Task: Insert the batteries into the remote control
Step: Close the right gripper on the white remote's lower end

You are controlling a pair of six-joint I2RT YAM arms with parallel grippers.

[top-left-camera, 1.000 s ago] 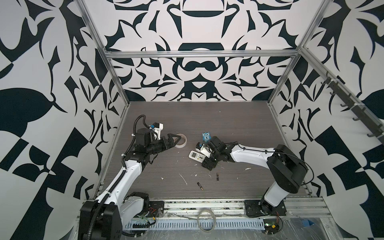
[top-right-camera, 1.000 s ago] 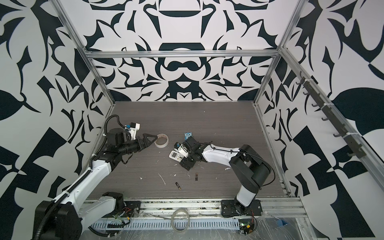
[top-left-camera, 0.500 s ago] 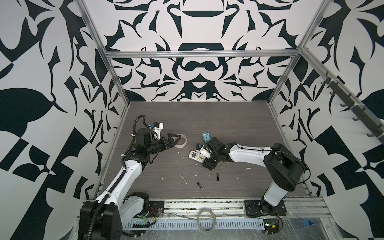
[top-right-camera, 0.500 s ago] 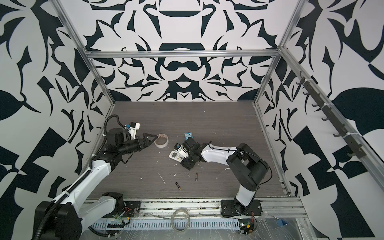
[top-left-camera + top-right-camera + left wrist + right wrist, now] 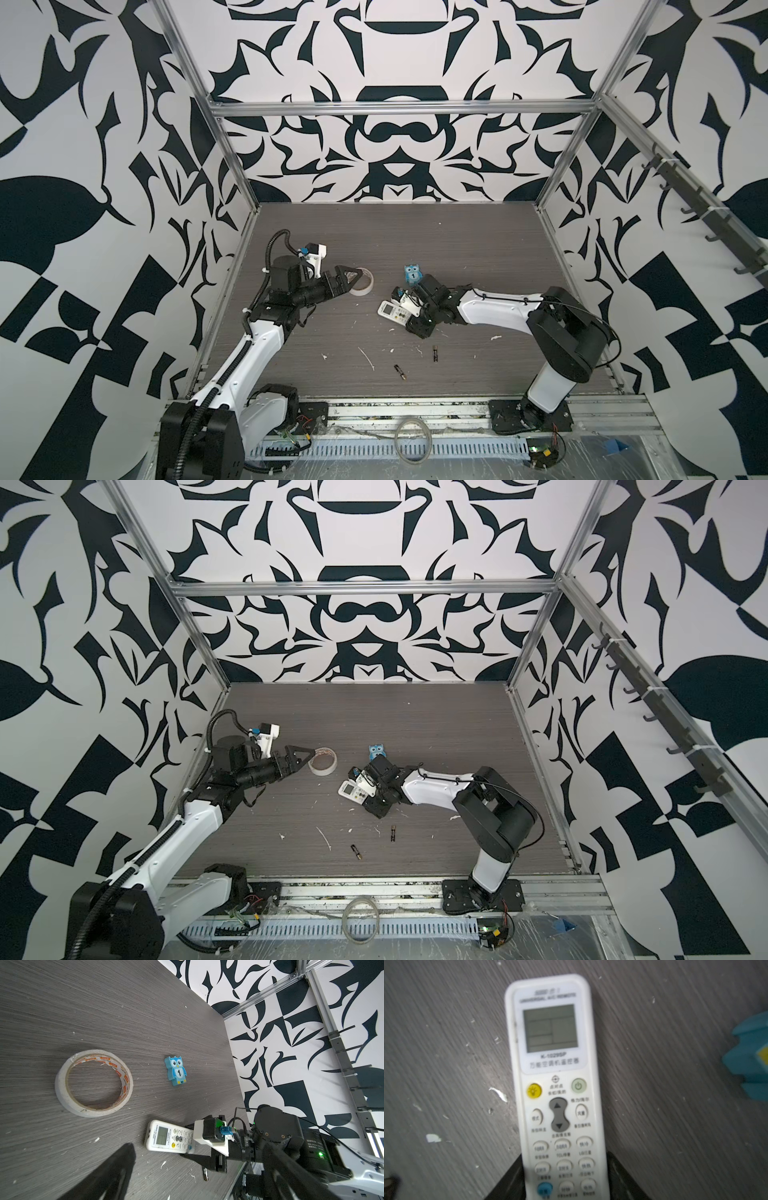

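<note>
Between the fingers of my right gripper (image 5: 564, 1157) sits the key end of the remote control (image 5: 554, 1064). It lies face up on the table (image 5: 415, 237), its screen end reaching straight ahead of the fingertips. The dark fingers stand close against both long edges with no gap that I can make out. The wrist view is blurred, though, so I cannot tell whether they are actually clamping it.

Off to one side of this gripper, near but apart, is the blue owl figure (image 5: 749, 1059). On the opposite side the batteries (image 5: 435, 354) lie loose on the table, apart from each other, with the farther battery (image 5: 400, 372) well out from the fingers.

My left gripper (image 5: 353, 277) is spread wide and holds nothing. Its tips are over the near edge of the tape roll (image 5: 60, 1084), with the owl farther ahead. The remote lies off to one side, well apart.
</note>
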